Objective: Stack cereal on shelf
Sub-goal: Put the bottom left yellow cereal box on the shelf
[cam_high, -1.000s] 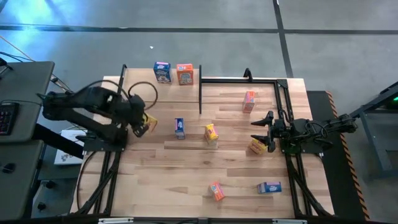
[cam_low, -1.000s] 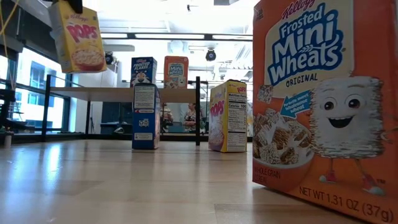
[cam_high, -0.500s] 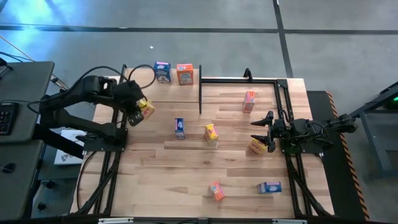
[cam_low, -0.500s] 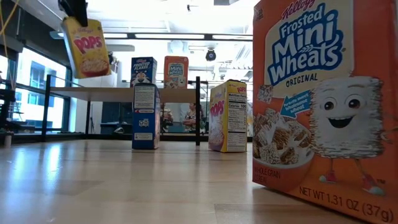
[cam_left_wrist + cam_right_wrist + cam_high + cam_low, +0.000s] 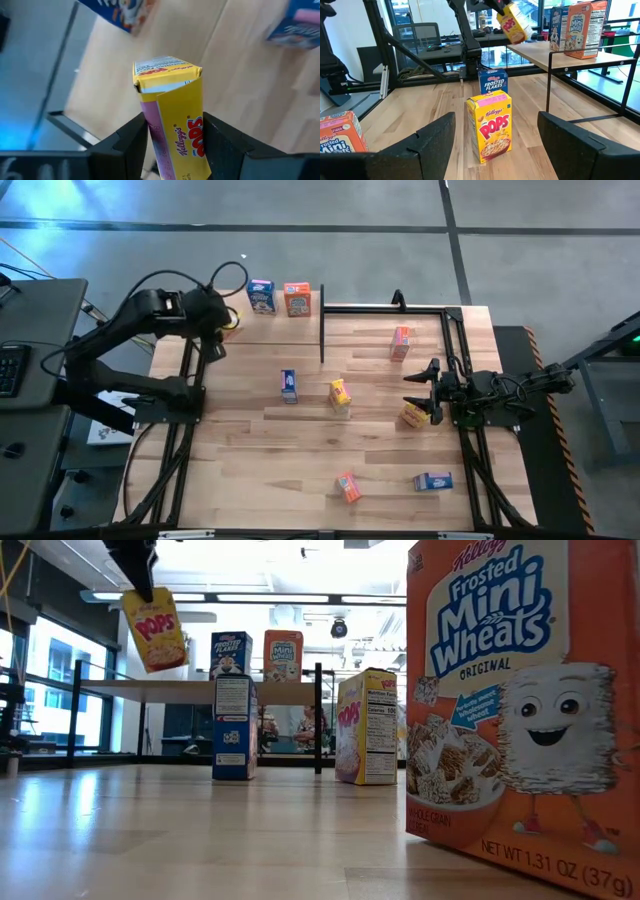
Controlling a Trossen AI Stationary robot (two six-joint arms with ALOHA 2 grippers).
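A yellow cereal box (image 5: 154, 628) with red lettering hangs left of blue (image 5: 231, 655) and orange (image 5: 283, 655) boxes on the light-wood shelf (image 5: 150, 686).

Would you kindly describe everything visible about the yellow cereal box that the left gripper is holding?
The yellow Pops box is a small cardboard carton with red lettering and a picture of cereal on its front. The left gripper is shut on it, one finger on each broad face, and nothing else touches it. It hangs tilted in the air near the shelf, left of the blue box and orange box standing there.
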